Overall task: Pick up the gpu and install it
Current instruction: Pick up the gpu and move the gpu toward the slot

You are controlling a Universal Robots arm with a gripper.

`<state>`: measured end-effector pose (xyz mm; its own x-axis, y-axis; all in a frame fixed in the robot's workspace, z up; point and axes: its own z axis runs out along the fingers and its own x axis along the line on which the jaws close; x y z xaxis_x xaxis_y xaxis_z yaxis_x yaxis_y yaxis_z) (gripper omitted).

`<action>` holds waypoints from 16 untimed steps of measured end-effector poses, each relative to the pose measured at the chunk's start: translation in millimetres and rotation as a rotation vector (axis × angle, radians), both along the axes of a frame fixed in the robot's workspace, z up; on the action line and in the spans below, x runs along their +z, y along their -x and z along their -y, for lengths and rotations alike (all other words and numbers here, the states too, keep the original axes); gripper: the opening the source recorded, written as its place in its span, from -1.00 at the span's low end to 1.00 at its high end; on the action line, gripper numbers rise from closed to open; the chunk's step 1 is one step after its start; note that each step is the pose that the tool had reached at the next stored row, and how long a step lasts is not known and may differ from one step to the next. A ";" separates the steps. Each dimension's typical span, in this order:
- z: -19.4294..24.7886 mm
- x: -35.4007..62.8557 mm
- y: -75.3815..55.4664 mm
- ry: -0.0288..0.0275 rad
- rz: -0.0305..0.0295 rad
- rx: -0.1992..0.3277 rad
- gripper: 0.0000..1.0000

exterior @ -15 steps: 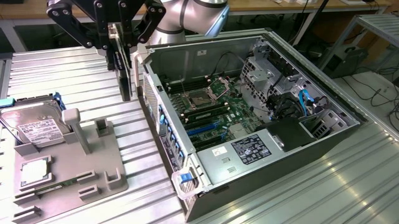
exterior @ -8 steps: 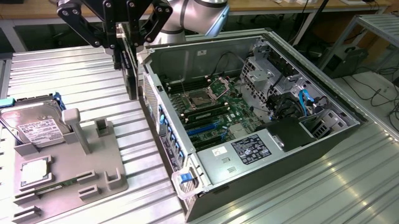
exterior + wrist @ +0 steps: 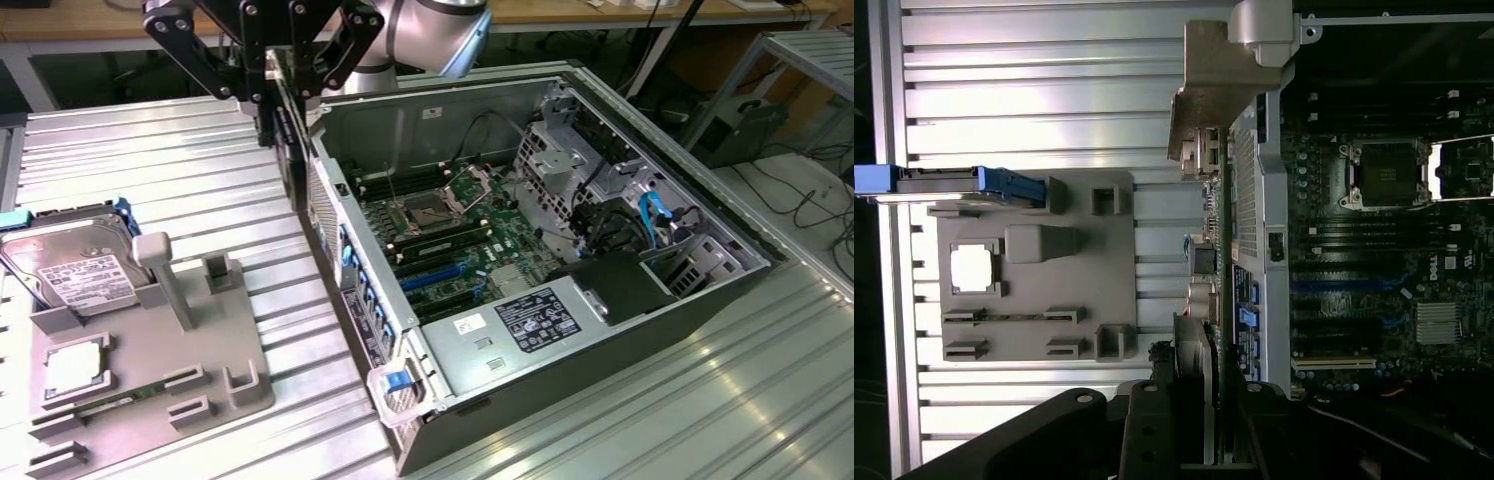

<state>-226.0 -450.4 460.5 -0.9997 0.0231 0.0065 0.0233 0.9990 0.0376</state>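
The gripper (image 3: 278, 85) is hanging at 11 o'clock in the exterior view. Its jaws are standing partly closed and are clamping the gpu (image 3: 276, 125) by its upper edge. The gpu is hanging upright and edge-on in the air above the table (image 3: 160, 160), just beside the wall of the case (image 3: 601, 400), at the case's 10 o'clock. In the wrist view its pale bracket (image 3: 1216, 90) is showing at the card's far end. The motherboard (image 3: 454, 230) is lying exposed inside the case. At 8 o'clock the tray (image 3: 214, 370) is carrying the hard drive (image 3: 80, 270) and a cpu (image 3: 74, 365).
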 end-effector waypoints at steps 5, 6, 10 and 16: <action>0.0 -0.1 -21.8 -0.0001 0.0001 0.000 -0.44; 0.0 0.0 -32.5 0.0000 0.0000 0.000 -0.44; 0.0 0.0 -69.6 0.0000 0.0000 0.001 -0.44; 0.0 0.0 -124.4 -0.0004 0.0000 0.042 -0.44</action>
